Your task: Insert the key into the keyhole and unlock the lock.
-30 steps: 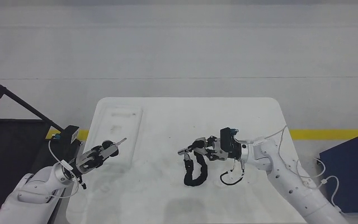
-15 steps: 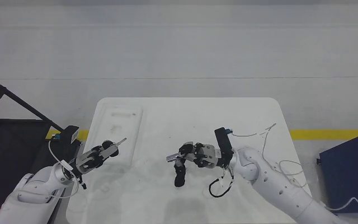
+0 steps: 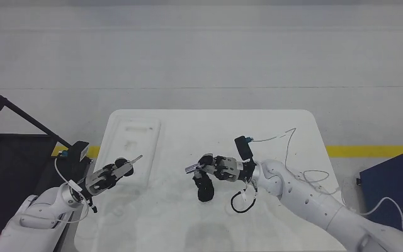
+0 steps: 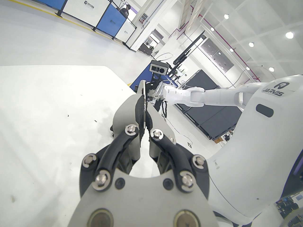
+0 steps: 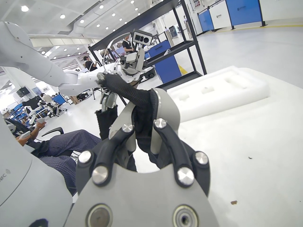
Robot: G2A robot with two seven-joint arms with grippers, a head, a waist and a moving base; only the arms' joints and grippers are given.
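- The key (image 4: 143, 88) sits edge-on in the left pincer (image 4: 144, 109). The pads cover its head, so its shape cannot be told.
- The right pincer (image 5: 146, 112) clamps the lock (image 5: 127, 90) and hides the gripped stretch.
- From above, the lock is a small dark lump, too small to make out its keyhole.
- The tabletop's (image 3: 277, 126) near edge is cut off in the top view.

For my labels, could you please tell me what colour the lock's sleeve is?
The cable lock's woven fabric sleeve is black, clearest in the right wrist view.
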